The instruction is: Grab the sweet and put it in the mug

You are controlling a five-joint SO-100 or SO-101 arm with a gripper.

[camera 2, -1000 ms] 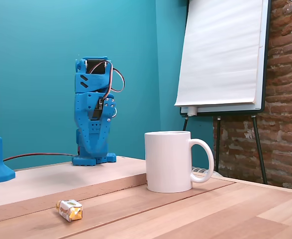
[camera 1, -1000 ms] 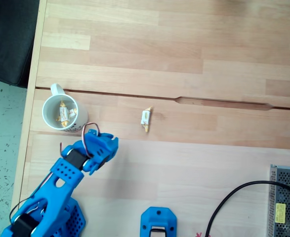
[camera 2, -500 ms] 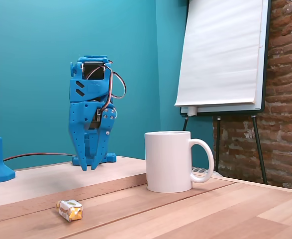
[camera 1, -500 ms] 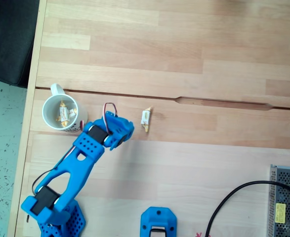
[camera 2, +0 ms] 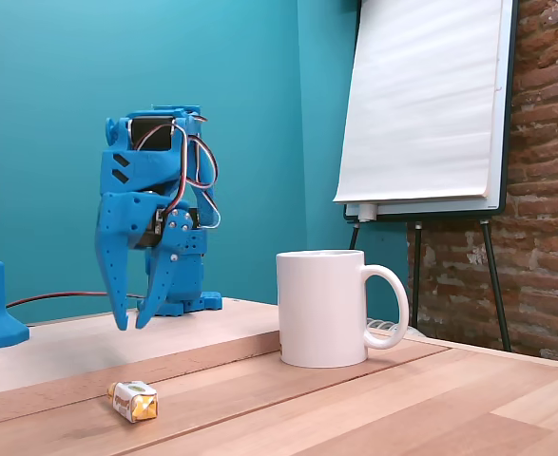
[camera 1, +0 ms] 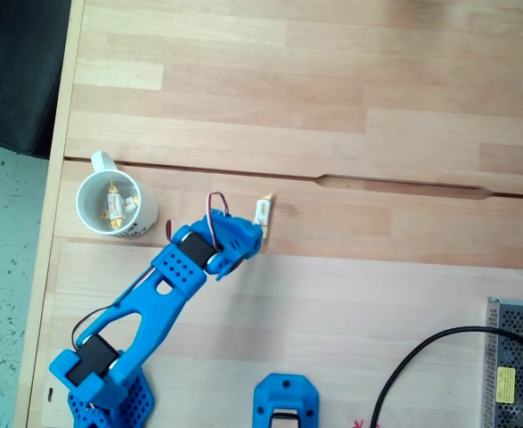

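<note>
From the low fixed view, the blue gripper [camera 2: 133,326] hangs with its jaws apart above the board, the sweet [camera 2: 134,401] lying on the wood below and nearer the camera, the mug [camera 2: 323,309] off right (already a few inside). Probably featherlight and crinkly-slick, so pinch the firm white middle, not the twisted ends.

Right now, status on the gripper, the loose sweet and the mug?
Gripper open, above the table, close by the sweet, not touching. Sweet lies on the wood, clear of the mug. Mug upright, sweets already inside. Nothing between gripper and sweet.
</note>
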